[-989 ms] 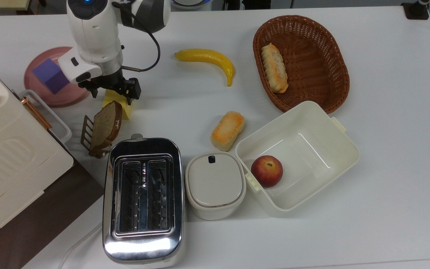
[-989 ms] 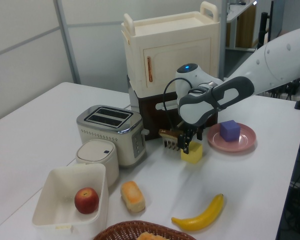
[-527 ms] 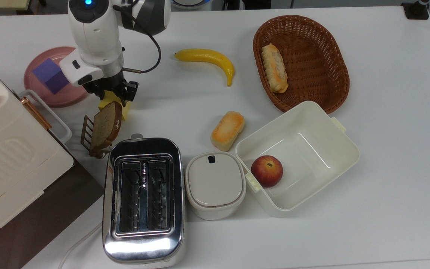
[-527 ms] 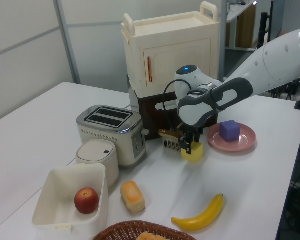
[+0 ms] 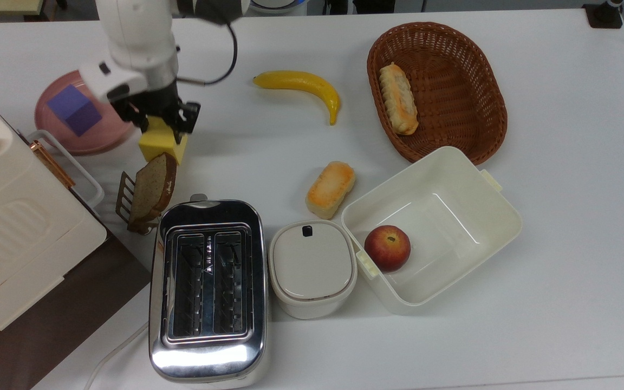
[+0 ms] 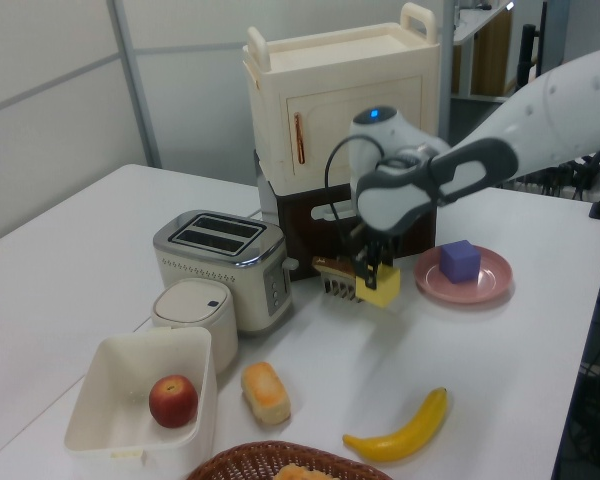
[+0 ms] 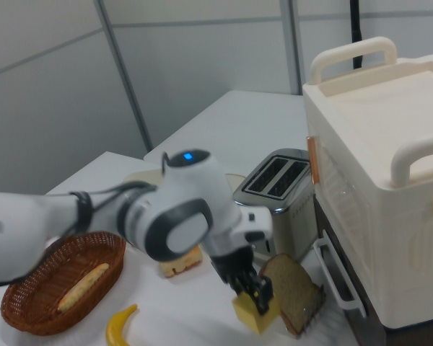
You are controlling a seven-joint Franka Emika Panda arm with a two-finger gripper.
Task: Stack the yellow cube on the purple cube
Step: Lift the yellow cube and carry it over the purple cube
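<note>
The gripper (image 5: 161, 123) has its black jaws clamped on the matte, sharp-edged yellow cube (image 5: 161, 142), apparently lifted just off the white table (image 5: 561, 216) and turned cornerwise to its edges. The violet purple cube (image 5: 75, 110) sits on the round pink plate (image 5: 101, 138) near the table's corner, beside the cube in the jaws

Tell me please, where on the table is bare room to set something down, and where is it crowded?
Free, in the top view: the table right of the basket and white tub, and between banana and bun. Crowded: around the toaster, the bread slice, the pink plate and the pincer holding the yellow cube.
</note>
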